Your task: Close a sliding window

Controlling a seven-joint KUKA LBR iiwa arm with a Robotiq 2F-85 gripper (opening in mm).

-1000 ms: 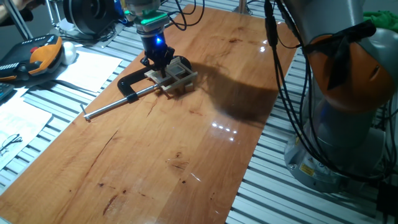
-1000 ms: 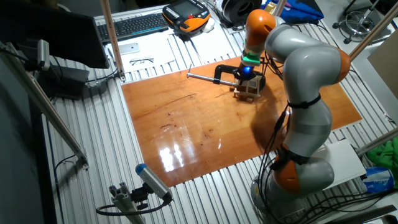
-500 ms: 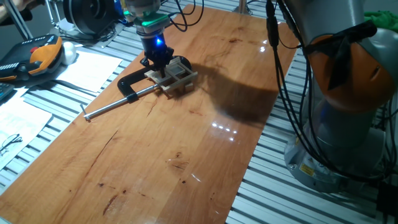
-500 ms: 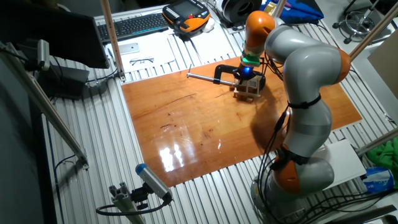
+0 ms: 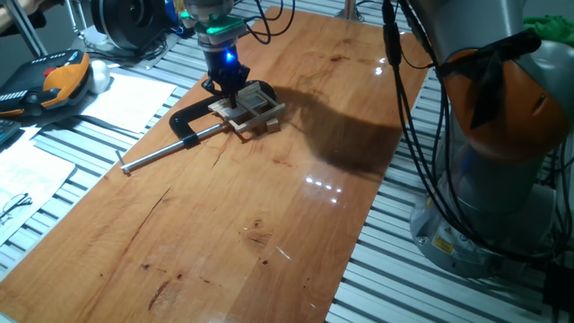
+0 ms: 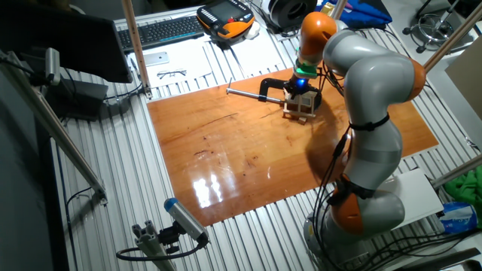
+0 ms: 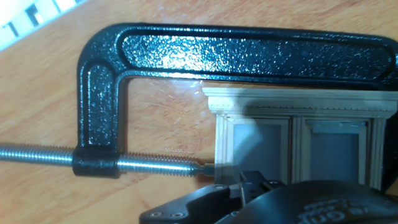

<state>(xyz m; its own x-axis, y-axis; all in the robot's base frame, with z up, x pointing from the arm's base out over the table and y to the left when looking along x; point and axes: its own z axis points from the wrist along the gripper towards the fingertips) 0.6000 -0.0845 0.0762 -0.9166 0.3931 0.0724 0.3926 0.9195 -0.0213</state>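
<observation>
The sliding window (image 5: pixel 255 108) is a small pale wooden frame lying flat on the wooden table, held in a black C-clamp (image 5: pixel 186 124). In the hand view the window (image 7: pixel 298 140) shows two panes split by thin bars, with the clamp's screw tip touching its left edge. My gripper (image 5: pixel 228 88) points down onto the window's far left part, under a blue light. From the other side, the gripper (image 6: pixel 301 91) sits right above the window (image 6: pixel 300 108). Only a dark mass of the hand (image 7: pixel 280 199) fills the bottom of the hand view, so the fingers' spacing is unreadable.
The clamp's steel screw rod (image 5: pixel 161 152) sticks out toward the table's left edge. Papers (image 5: pixel 126 99) and an orange-black pendant (image 5: pixel 54 81) lie left of the table. The arm's base (image 5: pixel 511 144) and hanging cables (image 5: pixel 404 99) stand at the right.
The gripper has shifted slightly to the back over the window and is shut, just as one second ago. The clamp and window frame stay where they were.
</observation>
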